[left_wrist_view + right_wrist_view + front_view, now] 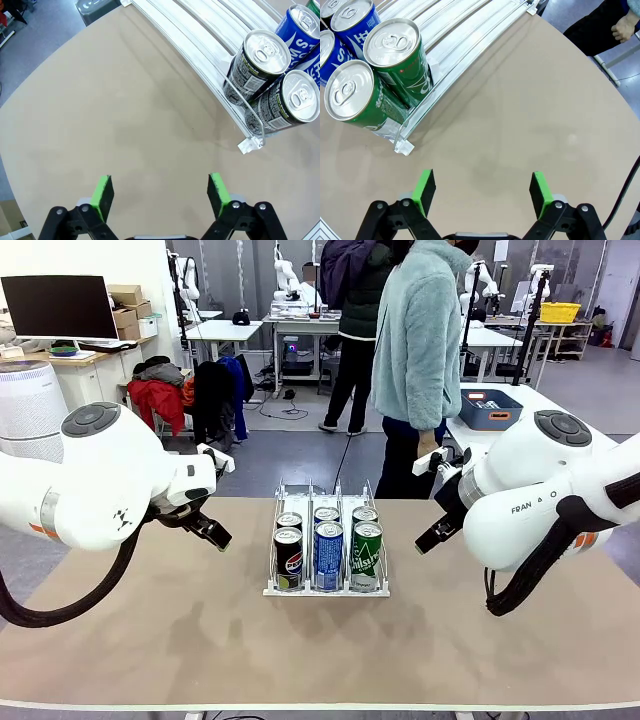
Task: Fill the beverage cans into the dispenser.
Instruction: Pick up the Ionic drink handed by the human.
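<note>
Front view: the dispenser stands in the middle of the table, six beverage cans at its near end, with bare tabletop on both flanks. The left gripper and right gripper hang raised either side, clear of it.

Left wrist view: the fingers are apart and empty over bare table. The dark cans sit at the dispenser's corner, upper right.

Right wrist view: the fingers are apart and empty. The green cans are upper left, and a person's hand is beyond the table edge.

Plain tan table stretching out under both sets of jaws. Only the dispenser sits on it (white base, wire lanes), between the two pairs.
</note>
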### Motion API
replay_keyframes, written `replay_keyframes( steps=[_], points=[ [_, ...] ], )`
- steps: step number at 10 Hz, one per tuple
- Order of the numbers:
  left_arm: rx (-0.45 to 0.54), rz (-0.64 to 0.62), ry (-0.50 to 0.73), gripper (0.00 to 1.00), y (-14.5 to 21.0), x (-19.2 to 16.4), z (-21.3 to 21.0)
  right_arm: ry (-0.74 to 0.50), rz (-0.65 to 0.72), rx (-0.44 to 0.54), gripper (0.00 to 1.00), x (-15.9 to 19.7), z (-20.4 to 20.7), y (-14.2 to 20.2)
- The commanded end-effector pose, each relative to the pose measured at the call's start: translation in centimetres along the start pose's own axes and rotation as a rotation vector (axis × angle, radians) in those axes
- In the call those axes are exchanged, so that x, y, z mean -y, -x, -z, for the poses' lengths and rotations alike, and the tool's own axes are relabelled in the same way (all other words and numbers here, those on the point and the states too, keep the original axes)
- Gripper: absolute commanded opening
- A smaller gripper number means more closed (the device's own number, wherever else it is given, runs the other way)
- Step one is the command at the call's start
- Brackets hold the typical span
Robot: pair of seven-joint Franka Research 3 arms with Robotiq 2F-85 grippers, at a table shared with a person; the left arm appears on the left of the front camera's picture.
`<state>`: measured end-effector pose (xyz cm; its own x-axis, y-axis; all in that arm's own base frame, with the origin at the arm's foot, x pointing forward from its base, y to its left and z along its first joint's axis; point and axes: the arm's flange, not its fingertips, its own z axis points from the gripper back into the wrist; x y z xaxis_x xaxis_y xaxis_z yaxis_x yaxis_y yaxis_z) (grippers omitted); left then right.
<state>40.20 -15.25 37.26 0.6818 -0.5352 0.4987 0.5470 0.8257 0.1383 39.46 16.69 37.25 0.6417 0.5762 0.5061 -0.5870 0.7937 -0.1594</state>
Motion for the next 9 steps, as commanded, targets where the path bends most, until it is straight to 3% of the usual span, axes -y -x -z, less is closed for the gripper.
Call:
replay_keyframes(
  steps=[1,3,6,9],
  points=[
    [0.000,-0.003,-0.001,1.00,0.0,-0.1,0.0,0.000,0.001,0.000,1.00,0.0,0.0,0.0],
    [0.000,0.000,0.000,1.00,0.0,0.0,0.0,0.000,0.000,0.000,1.00,0.0,0.0,0.0],
    [-0.046,0.091,0.146,1.00,-0.7,-0.1,-3.9,-0.255,-0.010,-0.013,1.00,-0.2,-1.9,-1.1],
    [-0.038,0.180,0.320,1.00,-0.5,-0.8,-9.3,-0.415,-0.034,-0.012,1.00,0.8,-6.6,-2.7]
  ],
)
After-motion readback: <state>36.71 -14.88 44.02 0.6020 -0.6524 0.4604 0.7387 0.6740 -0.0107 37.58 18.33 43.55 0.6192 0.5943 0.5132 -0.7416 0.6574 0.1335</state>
